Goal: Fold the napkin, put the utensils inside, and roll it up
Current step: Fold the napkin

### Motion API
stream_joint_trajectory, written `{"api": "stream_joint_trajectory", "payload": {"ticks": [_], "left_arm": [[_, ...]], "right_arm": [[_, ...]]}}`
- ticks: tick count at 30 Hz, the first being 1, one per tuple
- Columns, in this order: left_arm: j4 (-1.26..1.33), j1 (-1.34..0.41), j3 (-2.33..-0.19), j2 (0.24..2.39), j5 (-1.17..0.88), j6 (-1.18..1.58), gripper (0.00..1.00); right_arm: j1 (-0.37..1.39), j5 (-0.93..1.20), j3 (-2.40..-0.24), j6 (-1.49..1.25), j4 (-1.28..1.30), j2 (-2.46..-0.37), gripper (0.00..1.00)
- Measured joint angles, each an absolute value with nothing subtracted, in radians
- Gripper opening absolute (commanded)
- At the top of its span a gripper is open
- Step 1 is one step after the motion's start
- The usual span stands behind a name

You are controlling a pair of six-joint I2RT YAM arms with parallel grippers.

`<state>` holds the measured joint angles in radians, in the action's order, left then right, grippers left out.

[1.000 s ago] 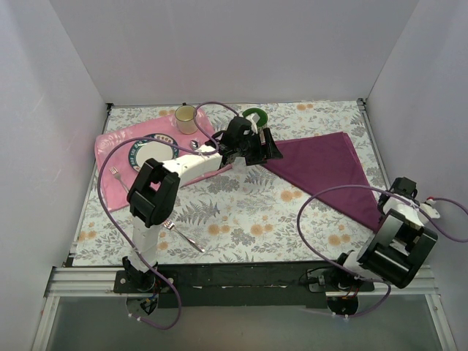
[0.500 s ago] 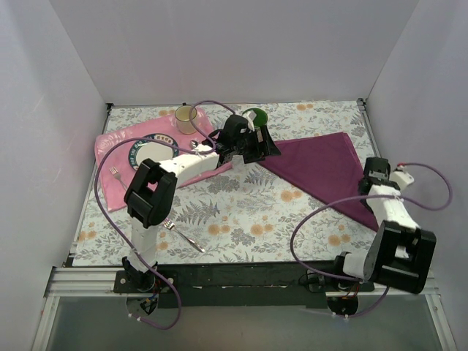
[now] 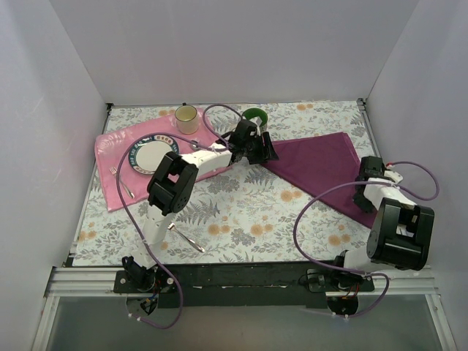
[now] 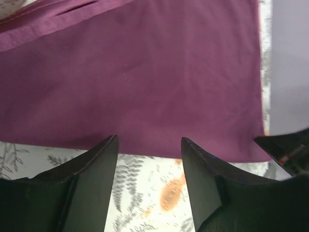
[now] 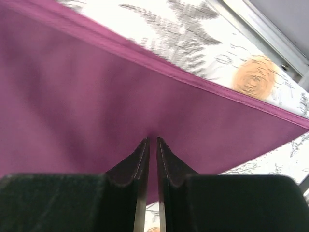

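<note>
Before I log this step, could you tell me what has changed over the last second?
The right fingers came forward from beside the base onto the napkin, by its right edge, nearly together. The left arm lowered a little; the left fingers stay open at the napkin's left corner. Napkin, plate and cup have not moved.

The left arm is reaching to upper centre, the left gripper (image 4: 149, 140) holding its jaws apart. The right arm is sitting folded at right, the right gripper (image 5: 151, 141) showing jaws nearly touching.
</note>
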<state>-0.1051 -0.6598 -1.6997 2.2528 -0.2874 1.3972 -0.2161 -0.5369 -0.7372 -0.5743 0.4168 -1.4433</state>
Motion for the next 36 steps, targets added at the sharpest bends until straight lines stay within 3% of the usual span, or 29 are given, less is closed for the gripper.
{"api": "stream_joint_trajectory", "payload": {"ticks": [7,28,33,36], "left_arm": [[-0.128,-0.656,-1.744,2.328,-0.245,1.354,0.52],[-0.156,-0.654,-1.747,2.226,-0.223,1.343,0.57],[-0.147,-0.649,-1.747,2.220,-0.223,1.337,0.55],[-0.132,-0.645,-1.751,2.232,-0.221,1.322,0.49]], "right_arm": [[-0.360,-0.535,-0.687,-0.567,0.406,-1.415,0.19],[-0.405,-0.403,-0.551,-0.643,0.449,-1.208,0.17],[-0.400,-0.352,-0.577,-0.585,0.501,-1.213,0.18],[-0.382,-0.306,-0.625,-0.521,0.513,-1.227,0.21]]}}
